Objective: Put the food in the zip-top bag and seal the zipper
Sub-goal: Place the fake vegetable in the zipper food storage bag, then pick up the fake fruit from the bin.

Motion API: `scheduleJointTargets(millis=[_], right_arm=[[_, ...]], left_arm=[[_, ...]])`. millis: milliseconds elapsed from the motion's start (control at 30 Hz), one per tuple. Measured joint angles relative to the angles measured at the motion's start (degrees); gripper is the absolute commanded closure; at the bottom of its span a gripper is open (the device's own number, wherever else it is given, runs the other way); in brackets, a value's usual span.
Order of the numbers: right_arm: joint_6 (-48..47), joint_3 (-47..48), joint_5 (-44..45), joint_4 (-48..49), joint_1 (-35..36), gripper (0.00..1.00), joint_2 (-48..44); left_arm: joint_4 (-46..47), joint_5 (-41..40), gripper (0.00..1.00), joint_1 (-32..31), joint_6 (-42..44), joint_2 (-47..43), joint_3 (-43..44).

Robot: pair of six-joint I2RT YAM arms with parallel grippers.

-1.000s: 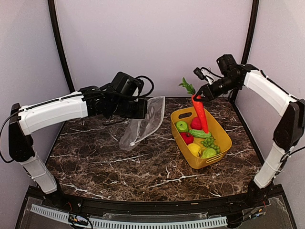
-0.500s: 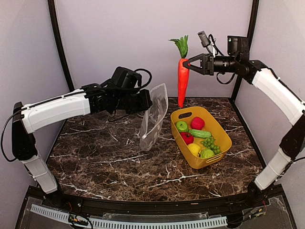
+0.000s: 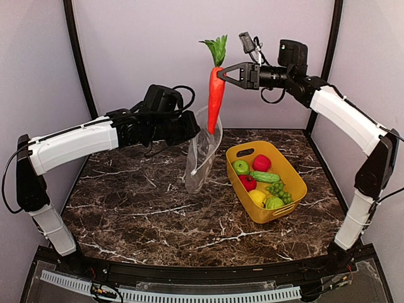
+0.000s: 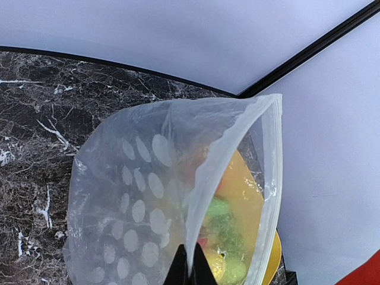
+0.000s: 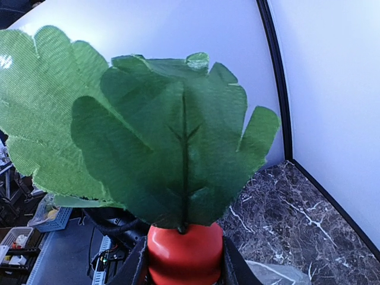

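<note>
Right hand (image 3: 220, 74) holds carrot (image 3: 216, 101) above zip-top bag (image 3: 201, 158).

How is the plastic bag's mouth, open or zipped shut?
Open. The zip-top bag hangs from the left gripper, its zipper edge gaping wide.

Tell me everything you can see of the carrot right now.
The carrot is a toy with a glossy orange-red plastic body that tapers to a point and flat green cloth-like leaves on top. It hangs upright, tip down, high above the table. The right claw pinches it just under the leaves. Its tip is at the open mouth of the clear dotted bag; whether it touches the plastic cannot be told.
</note>
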Motion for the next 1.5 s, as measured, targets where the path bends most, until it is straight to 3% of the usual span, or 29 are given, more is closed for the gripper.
scheduleJointTargets(millis=[533, 633, 800, 933, 1267, 1500], right_arm=[[-2.75, -3.32, 9.31, 2.29, 2.36, 0.81, 3.26], [-4.00, -5.66, 13.03, 1.14, 4.90, 0.73, 3.39], [-5.81, -9.27, 17.18, -2.19, 9.05, 0.47, 3.39], [-7.04, -10.01, 18.86, -6.23, 10.16, 0.41, 3.23], [-11.50, -2.95, 24.00, -14.27, 7.28, 0.40, 0.07], [-17.38, -6.36, 23.34, -18.08, -0.55, 0.44, -6.23]], left_arm=[[4.09, -1.01, 0.99, 0.50, -3.02, -2.49, -5.53], [5.99, -1.92, 0.99, 1.01, -4.07, -4.24, -7.72], [8.24, -3.13, 0.99, 2.01, -5.49, -6.54, -10.73], [8.83, -3.96, 0.99, 2.54, -5.57, -7.41, -12.09], [9.35, -6.08, 0.99, 2.91, -3.08, -9.16, -14.36], [4.37, -8.09, 0.99, 3.17, 4.42, -13.49, -14.82]])
